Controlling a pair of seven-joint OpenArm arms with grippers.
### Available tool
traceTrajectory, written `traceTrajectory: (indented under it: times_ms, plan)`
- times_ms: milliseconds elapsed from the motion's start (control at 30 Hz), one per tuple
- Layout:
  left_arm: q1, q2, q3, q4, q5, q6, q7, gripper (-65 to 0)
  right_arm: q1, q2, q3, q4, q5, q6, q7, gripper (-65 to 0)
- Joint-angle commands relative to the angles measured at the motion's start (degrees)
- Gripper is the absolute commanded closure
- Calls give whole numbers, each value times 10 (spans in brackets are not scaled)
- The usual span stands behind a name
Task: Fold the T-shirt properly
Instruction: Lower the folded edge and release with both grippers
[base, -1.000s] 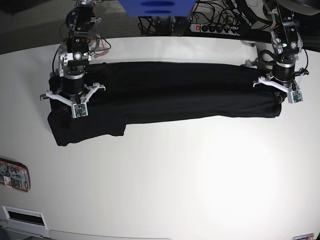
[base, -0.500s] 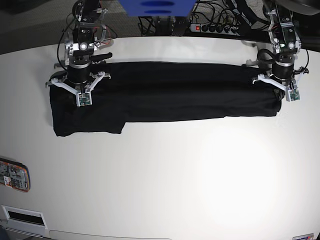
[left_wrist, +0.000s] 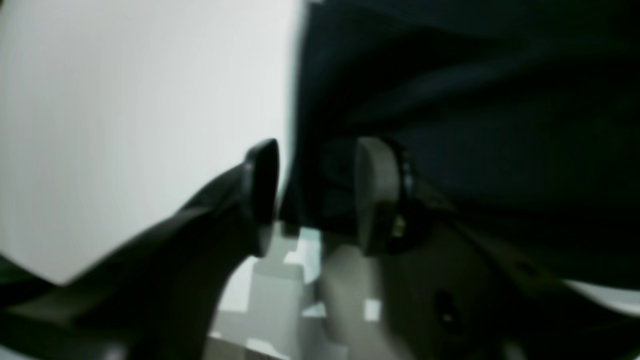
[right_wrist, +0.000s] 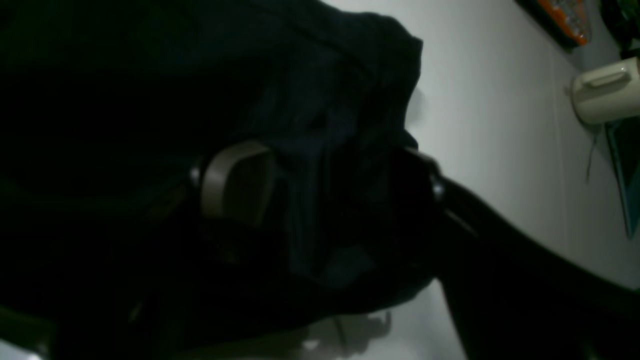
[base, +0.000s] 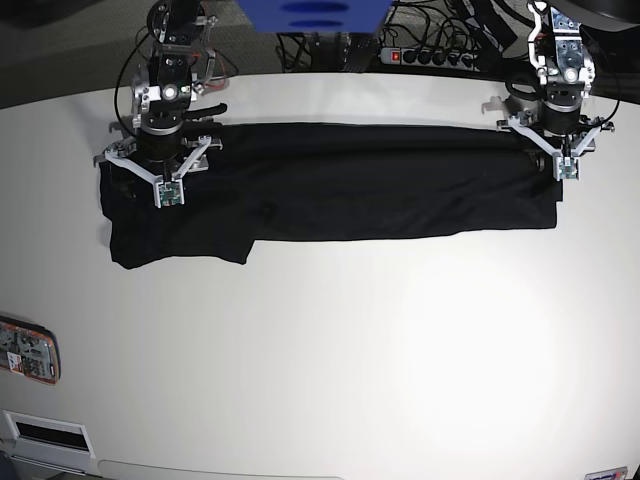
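Folding step in hand: T-shirt (base: 330, 185) lies as long black band across far part of white surface (base: 330, 350), sleeve end hanging lower at left. Right gripper (base: 157, 165) at left end, jaws spread, cloth between. Left gripper (base: 553, 140) at right end, jaws spread astride shirt edge. Next move, likely: re-grip ends, fold lengthwise. Only wrist views show jaws gaps; only base view shows whole shirt.

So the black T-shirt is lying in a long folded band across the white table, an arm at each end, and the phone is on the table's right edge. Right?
Not quite: the phone lies at the table's left edge in the base view, not the right. The rest holds: the black T-shirt lies in a long folded band, with the right gripper and left gripper at its ends.
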Motion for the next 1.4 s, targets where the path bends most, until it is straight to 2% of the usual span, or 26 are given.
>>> traceTrajectory:
  times_ms: [0, 133, 267, 433, 633, 900, 1133, 1200, 1300, 1367]
  plan:
    - [9, -8, -2, 17, 4, 3, -13, -295, 1, 2, 2, 14, -1, -5, 9, -413]
    - [6, -9, -3, 25, 3, 3, -13, -310, 1, 2, 4, 16, -4, -5, 9, -423]
    - [13, -8, -3, 71, 3, 3, -13, -310, 0, 2, 35, 18, -37, -5, 10, -423]
    - [-8, -7, 6, 106, 1, 3, -13, -310, 7, 3, 58, 20, -38, -5, 15, -423]
    - [-46, 22, 51, 104, 4, 3, -10, -310, 33, 3, 55, 24, -39, -5, 16, -423]
    - [-105, 26, 118, 15, -1, 4, -9, -310, 80, 3, 2, 26, -36, -5, 24, -423]
    - [-119, 26, 139, -54, -2, 4, -9, -310, 124, 2, -36, 20, -33, -5, 8, -423]
    - [-120, 26, 139, -73, -2, 4, -9, -310, 150, 2, -36, 19, -2, -5, -4, -422]
    - [-121, 26, 138, -110, -2, 4, -12, -310, 177, 6, -29, -2, 77, -5, -7, -422]
    - [-125, 26, 137, -146, -2, 4, -14, -310, 169, 30, -10, -36, 118, -5, -6, -422]
